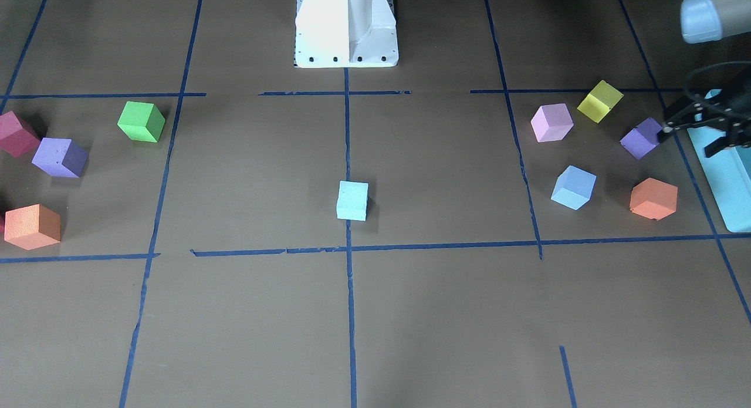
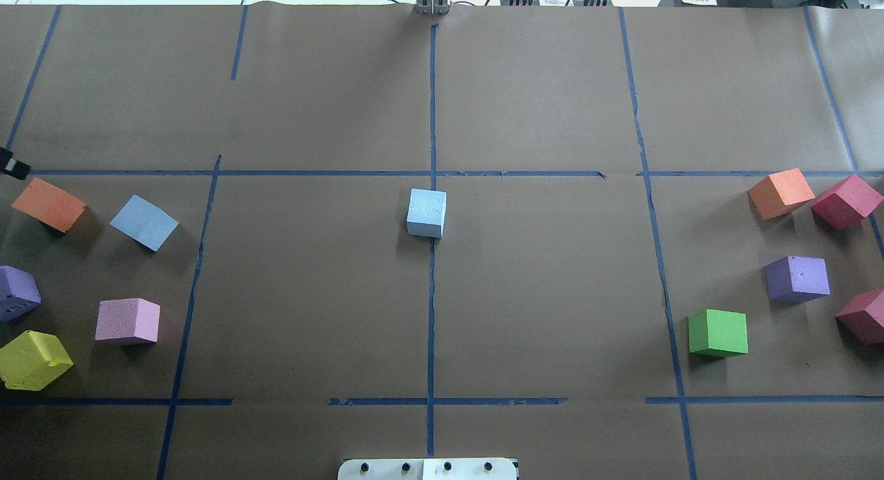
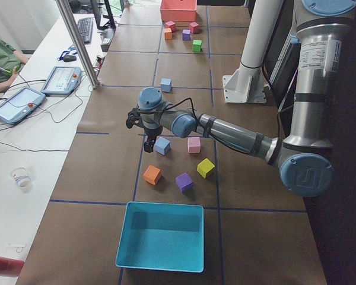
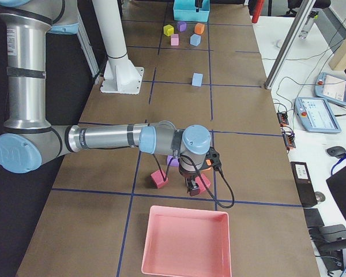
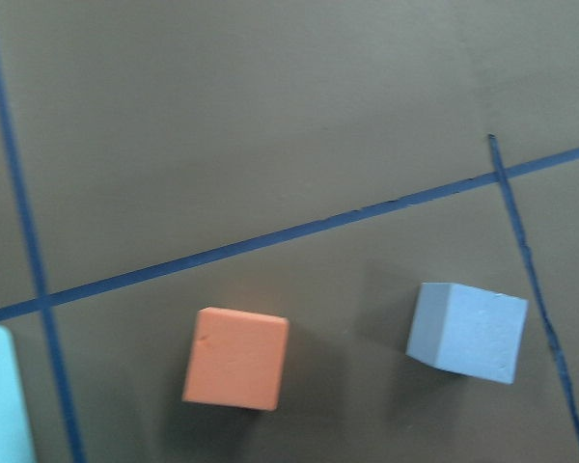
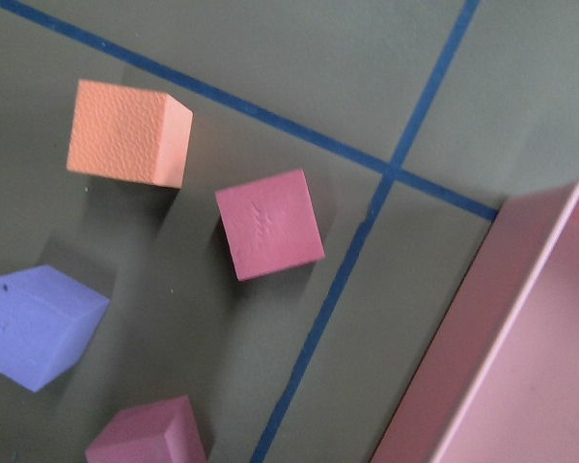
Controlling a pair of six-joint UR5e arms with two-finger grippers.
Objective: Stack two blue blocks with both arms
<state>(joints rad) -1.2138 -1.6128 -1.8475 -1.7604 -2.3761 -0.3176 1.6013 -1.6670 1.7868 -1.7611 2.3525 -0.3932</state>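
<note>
While the left end effector [image 1: 692, 135] hangs with its fingers spread and nothing between them at the outer edge of the robot's left-hand cluster, the nearer blue block [image 1: 573, 187] sits flat on the tabletop [image 1: 446, 314]. It lies inward of the end effector, toward the middle, with an orange block [image 1: 653, 198] roughly between the two. This blue block is turned askew to the tape lines, so I judge the wrist must rotate to meet its faces squarely. The other blue block [image 1: 352, 201] rests on the centre tape line, well apart from either end effector. The right end effector [image 4: 193, 188] hovers by a red block [image 4: 160, 179] near a pink tray [image 4: 184, 242]; it is spread. The left arm [image 3: 225, 133] is plainly the nearer to the side block.
</note>
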